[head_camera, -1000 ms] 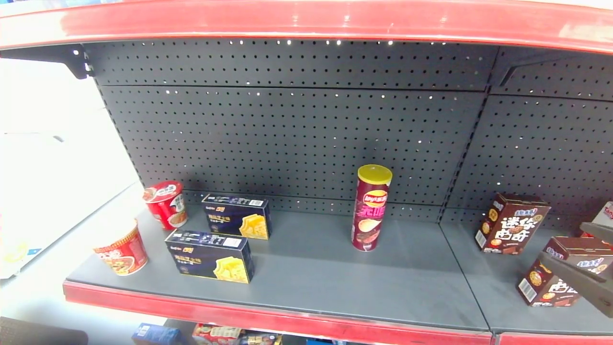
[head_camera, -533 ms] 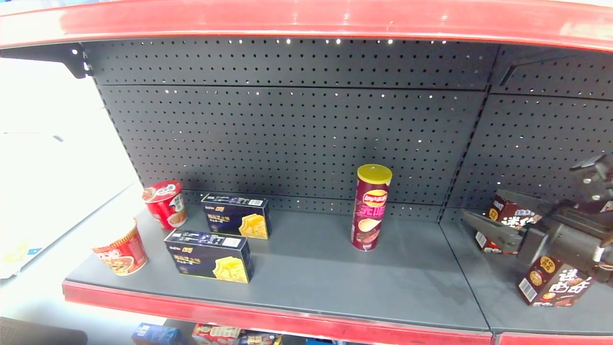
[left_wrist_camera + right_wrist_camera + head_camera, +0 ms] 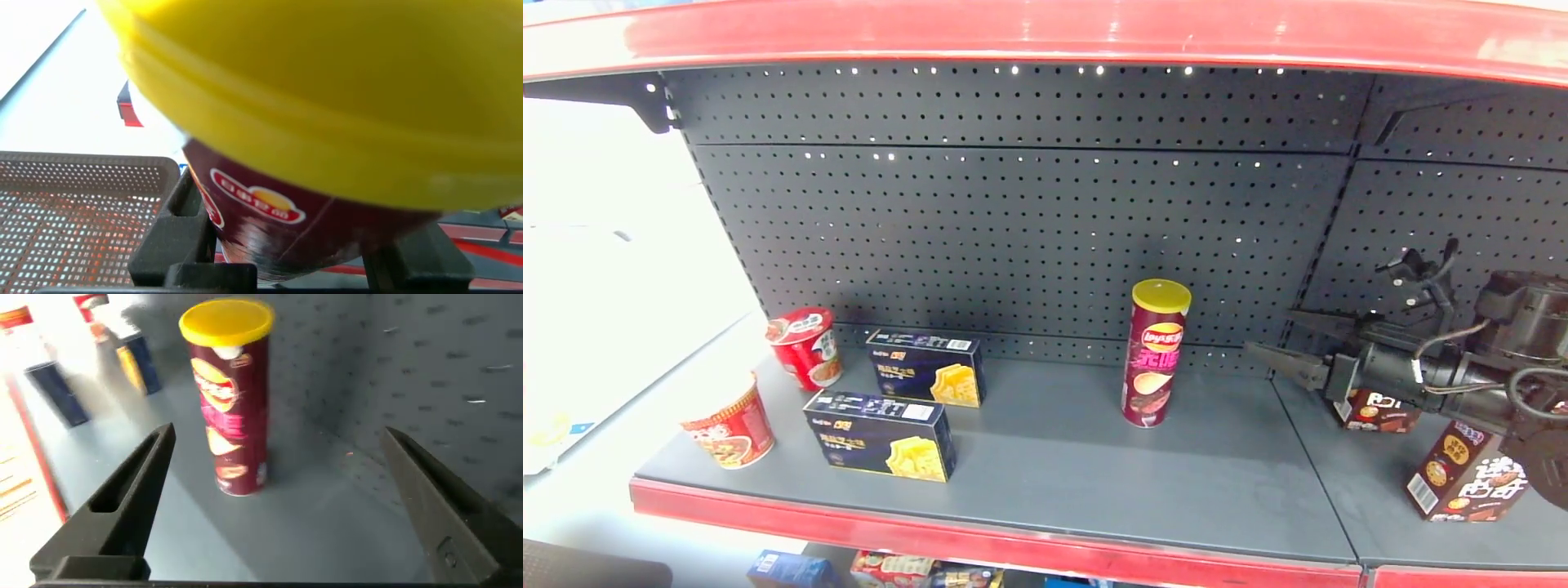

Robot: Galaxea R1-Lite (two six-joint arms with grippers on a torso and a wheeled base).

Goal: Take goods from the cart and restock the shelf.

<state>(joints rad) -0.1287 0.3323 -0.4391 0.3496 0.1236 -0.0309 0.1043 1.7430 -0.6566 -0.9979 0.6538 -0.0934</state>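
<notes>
— While the left gripper point(image 3: 290, 249) clamps a crisp can point(image 3: 270, 216) by its body, near the mesh cart point(image 3: 73, 212), how would it handle?
— Light, I'd judge. Stiff card, but slick-skinned (that yellow lid point(image 3: 327, 98) might pop), so grip mid-body.
— And farther right?
— A twin can point(image 3: 1156, 355) stands upright mid-shelf point(image 3: 1029, 465). The right gripper point(image 3: 1272, 331) hangs just right of it, jaws spread wide, holding nothing.

Glossy can point(image 3: 270, 220), matt metal shelf point(image 3: 1054, 457)
</notes>
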